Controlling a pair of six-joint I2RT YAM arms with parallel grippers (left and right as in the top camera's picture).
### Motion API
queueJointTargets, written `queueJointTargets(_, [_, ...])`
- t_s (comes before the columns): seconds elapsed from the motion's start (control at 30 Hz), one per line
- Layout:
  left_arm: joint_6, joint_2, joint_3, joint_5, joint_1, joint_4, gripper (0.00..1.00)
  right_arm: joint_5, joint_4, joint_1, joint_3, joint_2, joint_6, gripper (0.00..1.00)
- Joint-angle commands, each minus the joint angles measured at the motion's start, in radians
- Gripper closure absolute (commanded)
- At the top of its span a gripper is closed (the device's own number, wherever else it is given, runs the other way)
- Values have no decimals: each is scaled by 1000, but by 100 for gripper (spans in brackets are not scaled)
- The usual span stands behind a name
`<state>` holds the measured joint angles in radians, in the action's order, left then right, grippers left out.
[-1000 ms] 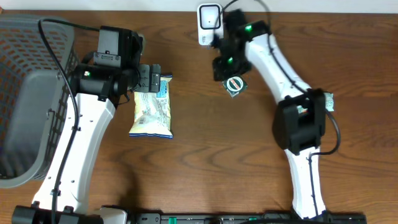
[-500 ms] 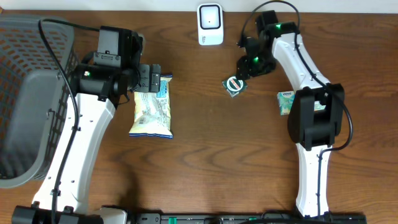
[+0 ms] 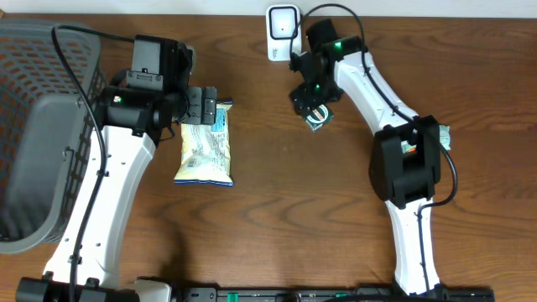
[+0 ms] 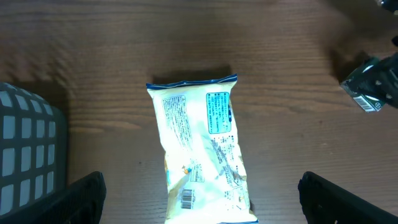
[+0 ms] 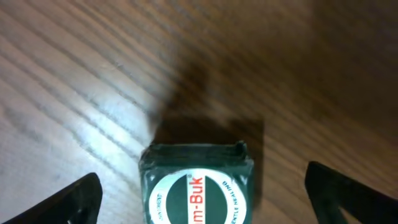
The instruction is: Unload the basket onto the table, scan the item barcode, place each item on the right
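R gripper (image 3: 310,101), now spread, swung back over dark-green square pack (image 5: 198,186) w/ round white label (image 5: 196,198); L gripper (image 3: 207,106) spread too.

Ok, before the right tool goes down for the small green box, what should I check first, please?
1. Right tool open: ok, the jaws stand wide in the right wrist view.
2. Green box centred between the fingers: ok.
3. Green box lying flat on the table, not gripped: ok.
4. Barcode of the green box located: ok, it shows on the box's side in the left wrist view.
5. Way to the white scanner free: ok, only bare table lies between them.
6. Left tool out of the way: ok, it hangs open over the snack bag, apart from the right arm.
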<state>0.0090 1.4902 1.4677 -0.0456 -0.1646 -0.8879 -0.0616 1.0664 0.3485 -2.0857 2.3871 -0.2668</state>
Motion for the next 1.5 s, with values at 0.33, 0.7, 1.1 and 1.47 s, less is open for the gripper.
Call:
queueJointTargets(0.33, [17,0,9,5,5,-2,2,75,-16,26,37,-12,-37,1])
queueJointTargets(0.7, [17,0,9,5,5,-2,2,58,-97,25,120,-12,-26,22])
queueJointTargets(1.1, [17,0,9,5,5,-2,2,-17,-79,23,93,-20,82,56])
queueJointTargets(1.47, [17,0,9,5,5,-2,3,-472,151,-81,-93,-110,256,58])
